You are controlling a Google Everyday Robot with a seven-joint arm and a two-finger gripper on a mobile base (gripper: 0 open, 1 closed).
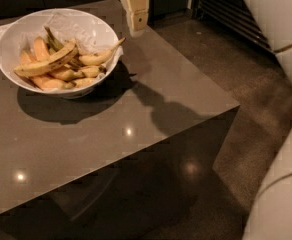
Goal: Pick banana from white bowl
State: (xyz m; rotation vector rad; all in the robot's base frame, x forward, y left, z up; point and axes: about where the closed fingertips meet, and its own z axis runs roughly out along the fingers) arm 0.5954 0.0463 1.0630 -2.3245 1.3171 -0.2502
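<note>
The banana (48,62) lies topmost in the white bowl (88,26), free for the end effector (137,28) hanging near its rim, whose spread I cannot tell.

We held our gripper (137,30) at the top centre of the camera view, pointing down at a tilt, its cream-coloured housing cut off by the upper edge. Our arm (286,149) filled the right edge as a broad white curved shell crossed by thin dark seams, well apart from the gripper
</note>
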